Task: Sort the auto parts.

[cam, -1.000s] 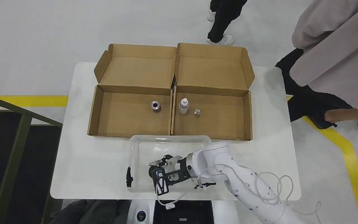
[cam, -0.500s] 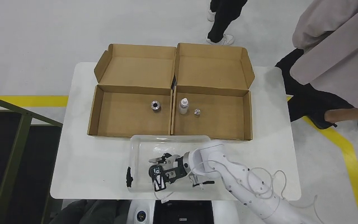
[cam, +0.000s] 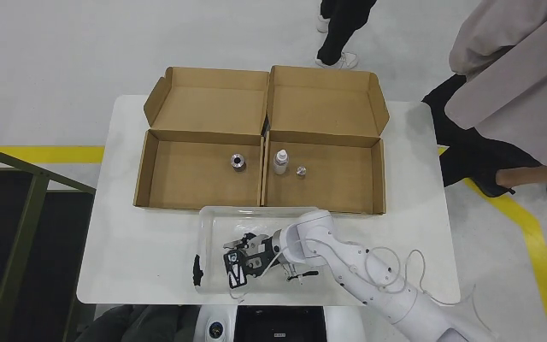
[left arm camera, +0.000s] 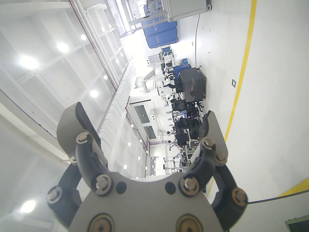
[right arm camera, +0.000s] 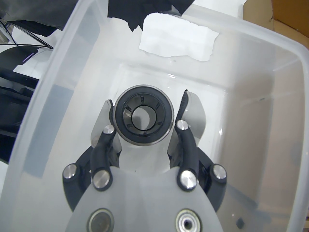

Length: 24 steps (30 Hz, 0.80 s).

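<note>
Clear plastic bin [right arm camera: 241, 28] at the table's near edge. Found right gripper [right arm camera: 147, 97] low inside it, part-open, bracketing a black-and-steel bushing [right arm camera: 165, 115] flat on the bin floor (one pad touching, the other just shy; no clamp yet). Found left gripper [left arm camera: 143, 111] spread wide, empty, aimed away from the table. Judged a sideways nudge likely from uneven closing against the loose bushing; feared a slip of the round steel rim off the pads on lifting. Could not make out the bushing's height, nor bin contents beneath the arm in the top view.
</note>
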Each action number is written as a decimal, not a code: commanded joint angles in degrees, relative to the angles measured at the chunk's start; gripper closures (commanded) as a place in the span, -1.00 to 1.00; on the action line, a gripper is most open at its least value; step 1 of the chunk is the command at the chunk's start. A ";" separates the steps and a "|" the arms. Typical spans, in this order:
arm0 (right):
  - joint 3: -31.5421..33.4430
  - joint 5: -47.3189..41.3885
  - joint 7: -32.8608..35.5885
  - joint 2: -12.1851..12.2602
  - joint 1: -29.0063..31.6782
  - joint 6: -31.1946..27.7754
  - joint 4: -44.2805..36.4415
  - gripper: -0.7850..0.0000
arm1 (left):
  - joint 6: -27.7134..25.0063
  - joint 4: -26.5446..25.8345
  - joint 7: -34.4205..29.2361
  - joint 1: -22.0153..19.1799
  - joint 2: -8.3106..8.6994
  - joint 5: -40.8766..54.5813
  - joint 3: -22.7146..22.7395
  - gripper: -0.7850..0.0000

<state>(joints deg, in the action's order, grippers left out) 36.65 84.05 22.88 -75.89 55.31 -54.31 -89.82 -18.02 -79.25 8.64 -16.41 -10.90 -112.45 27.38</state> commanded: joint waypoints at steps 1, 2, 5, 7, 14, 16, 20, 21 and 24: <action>-0.13 -0.26 -0.41 -0.11 -0.39 -0.01 0.29 0.22 | 0.00 0.00 0.00 0.00 0.00 0.00 0.00 -1.00; -0.25 -0.21 -0.55 -0.15 -0.58 -0.06 0.43 0.29 | 0.00 0.00 0.00 0.00 0.00 0.00 0.00 -1.00; -0.48 -0.41 -1.15 -0.26 -0.93 -0.10 0.89 0.71 | 0.00 0.00 0.00 0.00 0.00 0.00 0.00 -1.00; -0.52 -0.86 -1.71 -0.34 -1.08 0.02 1.08 0.96 | 0.00 0.00 0.00 0.00 0.00 0.00 0.00 -1.00; 0.34 -2.42 -3.01 -0.39 -2.07 0.04 0.91 1.00 | 0.00 0.00 0.00 0.00 0.00 0.00 0.00 -1.00; 0.82 -2.83 -3.14 -0.30 -2.28 -0.14 0.67 1.00 | 0.00 0.00 0.00 0.00 0.00 0.00 0.00 -1.00; 2.15 -4.04 -3.51 0.03 -2.30 -0.53 -0.15 1.00 | 0.00 0.00 0.00 0.00 0.00 0.00 0.00 -1.00; 2.49 -4.30 -3.54 0.13 -2.27 -0.69 -0.58 1.00 | 0.00 0.00 0.00 0.00 0.00 0.00 0.00 -1.00; 3.53 -5.09 -3.58 0.44 -1.99 -0.84 -2.04 1.00 | 0.00 0.00 0.00 0.00 0.00 0.00 0.00 -1.00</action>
<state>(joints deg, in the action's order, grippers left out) 39.91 79.24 19.38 -75.52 53.22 -55.14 -91.51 -18.02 -79.25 8.64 -16.41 -10.90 -112.45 27.38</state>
